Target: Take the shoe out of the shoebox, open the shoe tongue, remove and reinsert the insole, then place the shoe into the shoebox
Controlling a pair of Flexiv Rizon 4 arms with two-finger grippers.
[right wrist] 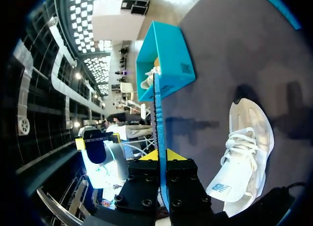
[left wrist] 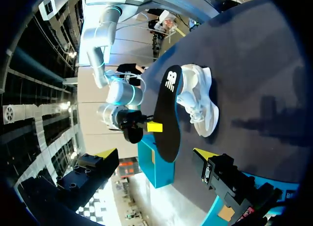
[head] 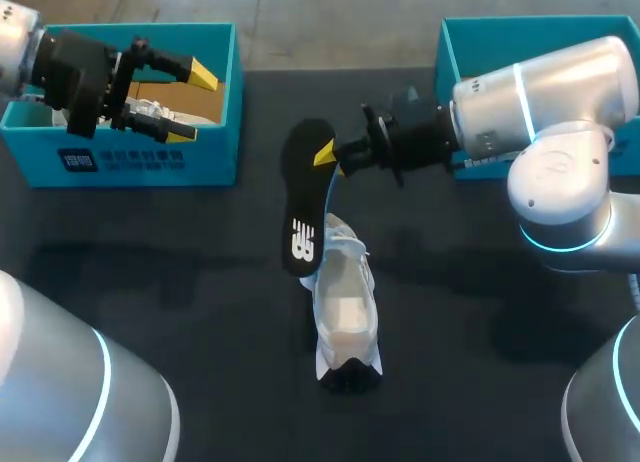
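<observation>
Since the dark table [head: 200, 282] offers no stop or fixture, anything pushed on it is likely to slide. The teal shoebox [head: 130, 162] sits at the far left with another white shoe [head: 150, 112] inside, and a second teal box [head: 470, 32] sits at the far right. Both are well apart from the work in the middle, so neither can serve as a backstop.

The white shoe [head: 345, 312] stands upright near the centre, opening upward, and nothing holds it. I judge this the main hazard: if the insole is pressed in at an angle, the shoe may tip onto its side or skid away. The tongue or laces could also fold inward and block the way.

The black insole [head: 305, 197] hangs above and just beside the shoe's far end, gripped near one end only. Its lower end is close to the collar; I cannot tell whether it touches. Being thin and flexible, it may buckle or curl instead of sliding flat. With such a small grip, it may twist or slip.

The right gripper [head: 330, 157] pinches the insole edge-on between both yellow tips. The left gripper [head: 195, 104] hovers over the shoebox with its jaws spread and empty, too far away to steady the shoe.
</observation>
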